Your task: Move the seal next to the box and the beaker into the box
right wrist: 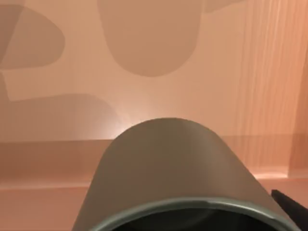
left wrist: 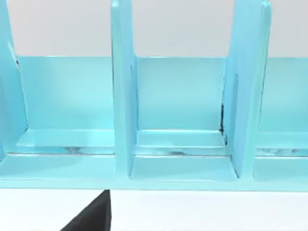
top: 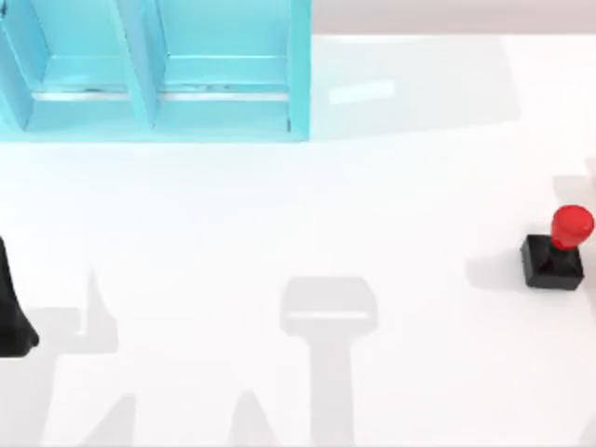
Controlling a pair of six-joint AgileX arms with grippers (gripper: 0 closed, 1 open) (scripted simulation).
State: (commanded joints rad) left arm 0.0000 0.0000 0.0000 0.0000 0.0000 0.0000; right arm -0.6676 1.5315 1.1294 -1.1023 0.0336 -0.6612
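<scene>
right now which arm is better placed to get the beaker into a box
Right. The beaker sits close up in the right wrist view, apparently carried by that arm, facing an orange-tan surface. The left arm is at the table's left edge, facing the blue box.

Little of our own body was visible. At the left edge of the top view our left arm (top: 11,312) appeared as a matte black tapering shape, plain, with no markings, cables or screws that we could make out. In the left wrist view a black wedge of our left pincer (left wrist: 91,216) was equally bare.
</scene>
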